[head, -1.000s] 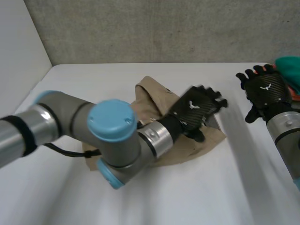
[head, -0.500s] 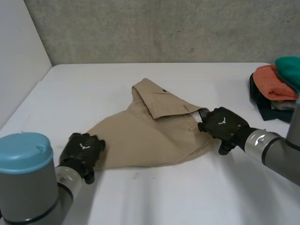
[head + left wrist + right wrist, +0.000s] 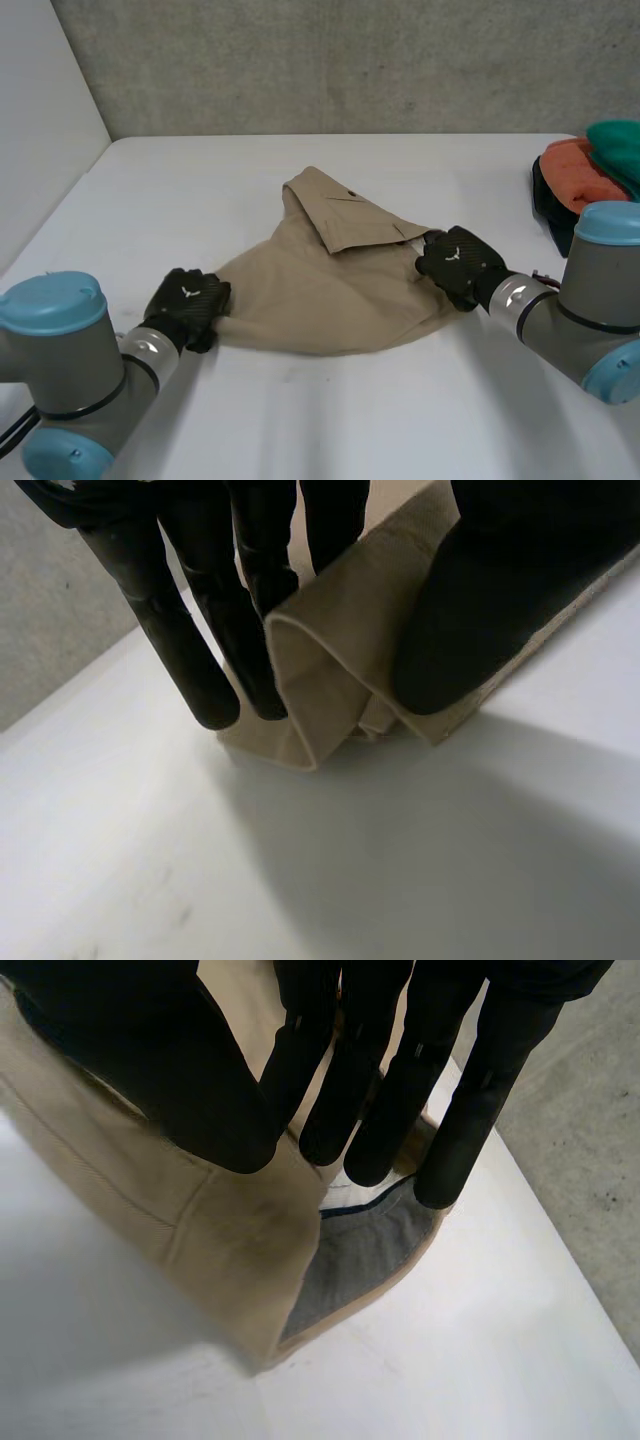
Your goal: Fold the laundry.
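A tan garment [image 3: 330, 295] lies crumpled in the middle of the white table [image 3: 330, 420], with a folded flap and a button at its far side. My left hand [image 3: 188, 303] sits at the garment's left corner. In the left wrist view its thumb [image 3: 500, 590] and fingers [image 3: 190, 630] pinch a fold of the tan cloth [image 3: 330, 660]. My right hand [image 3: 458, 262] is at the garment's right edge. There its thumb [image 3: 170, 1060] and fingers [image 3: 400, 1100] close on the tan cloth [image 3: 230, 1230], beside its grey lining [image 3: 365, 1255].
A pile of orange and teal laundry [image 3: 590, 175] rests on something black at the table's far right. A grey wall [image 3: 330, 60] runs behind the table, and a white wall stands at the left.
The left arm has drawn back from across the garment to its left corner. The right hand has come from beside the laundry pile to the right edge. Both hands have closed, and the garment lies a little narrower.
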Robot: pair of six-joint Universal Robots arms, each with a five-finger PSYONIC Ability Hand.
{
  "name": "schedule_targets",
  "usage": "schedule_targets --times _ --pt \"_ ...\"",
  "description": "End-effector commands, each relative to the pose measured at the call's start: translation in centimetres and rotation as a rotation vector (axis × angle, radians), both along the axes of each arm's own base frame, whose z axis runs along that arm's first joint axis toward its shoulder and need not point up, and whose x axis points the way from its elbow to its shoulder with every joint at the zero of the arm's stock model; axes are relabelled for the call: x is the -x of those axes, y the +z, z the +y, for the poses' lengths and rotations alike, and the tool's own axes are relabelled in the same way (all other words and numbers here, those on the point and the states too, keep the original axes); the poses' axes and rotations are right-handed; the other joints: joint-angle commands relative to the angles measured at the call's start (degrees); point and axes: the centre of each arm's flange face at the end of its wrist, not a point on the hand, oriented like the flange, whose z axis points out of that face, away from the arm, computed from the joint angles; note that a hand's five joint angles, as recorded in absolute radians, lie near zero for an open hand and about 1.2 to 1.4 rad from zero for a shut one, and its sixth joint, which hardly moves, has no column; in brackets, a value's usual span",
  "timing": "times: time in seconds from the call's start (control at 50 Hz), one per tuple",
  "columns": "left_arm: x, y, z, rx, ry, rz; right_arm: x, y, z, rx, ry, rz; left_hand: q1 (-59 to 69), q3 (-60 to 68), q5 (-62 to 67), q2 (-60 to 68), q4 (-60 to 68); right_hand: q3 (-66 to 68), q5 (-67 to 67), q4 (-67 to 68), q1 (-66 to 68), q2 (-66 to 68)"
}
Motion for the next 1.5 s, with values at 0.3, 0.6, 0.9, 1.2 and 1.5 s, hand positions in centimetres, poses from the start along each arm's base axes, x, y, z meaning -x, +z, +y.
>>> schedule_targets --times 0.3,0.6,0.9,1.2,1.5 --pt "1.3 6.4 -0.7 0.247 -0.015 0.121 1.1 4.8 1.0 -0.159 -0.097 -0.028 20.38 22.3 22.5 22.09 22.07 -39.85 -40.13 -40.4 -36.74 -39.47" --pt "1.6 9.9 -0.7 0.263 -0.005 0.227 -0.1 0.6 -1.6 -0.182 -0.071 0.021 20.38 22.3 22.5 22.09 22.07 12.07 11.79 11.51 15.17 12.45" --pt "0.2 19.5 1.9 0.313 -0.002 0.271 1.4 14.7 1.0 0.1 -0.135 -0.168 20.38 22.3 22.5 22.09 22.07 12.24 11.96 11.68 15.34 12.62" --pt "0.2 18.6 1.9 0.169 0.01 0.216 1.5 5.8 4.3 -0.368 -0.233 -0.201 20.38 22.3 22.5 22.09 22.07 -42.71 -42.99 -43.26 -39.6 -42.33" --pt "0.6 19.4 0.6 0.234 0.013 0.252 -3.1 0.9 8.4 -0.406 -0.118 -0.319 20.38 22.3 22.5 22.09 22.07 -40.36 -40.64 -40.91 -37.25 -39.98"
